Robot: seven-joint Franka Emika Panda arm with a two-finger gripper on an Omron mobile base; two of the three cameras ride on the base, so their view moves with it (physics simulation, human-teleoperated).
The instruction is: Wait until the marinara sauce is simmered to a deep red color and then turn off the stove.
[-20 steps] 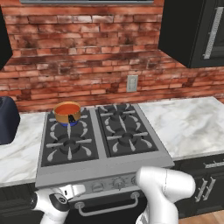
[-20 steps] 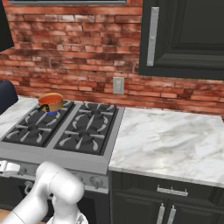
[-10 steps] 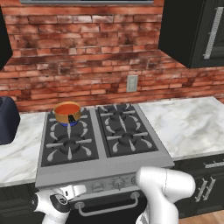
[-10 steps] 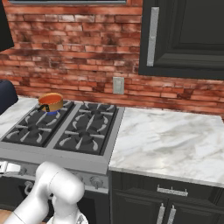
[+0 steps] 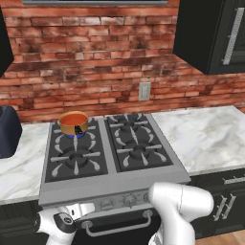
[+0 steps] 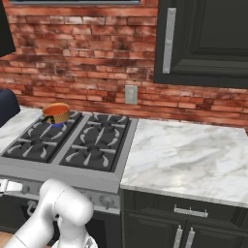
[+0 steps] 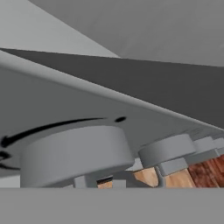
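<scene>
The marinara sauce [image 5: 73, 118] is an orange-red disc in the small orange saucepan [image 5: 74, 125], also seen as saucepan [image 6: 56, 114]. It sits on the back left burner of the grey stove [image 5: 110, 158], over a blue flame [image 5: 72, 135]. My gripper [image 5: 76, 210] is low at the left end of the stove's front panel, by the row of knobs [image 5: 129, 200]. The hand view looks up closely at a big round grey knob [image 7: 74, 153] and a second knob [image 7: 168, 149] beside it. My fingers are hidden, so the jaws' state is unclear.
A dark blue-grey toaster [image 5: 7, 131] stands on the marble counter left of the stove. White marble counter [image 6: 189, 160] stretches to the right, with dark cabinets [image 6: 203, 38] above. A brick wall with an outlet [image 5: 144, 91] runs behind.
</scene>
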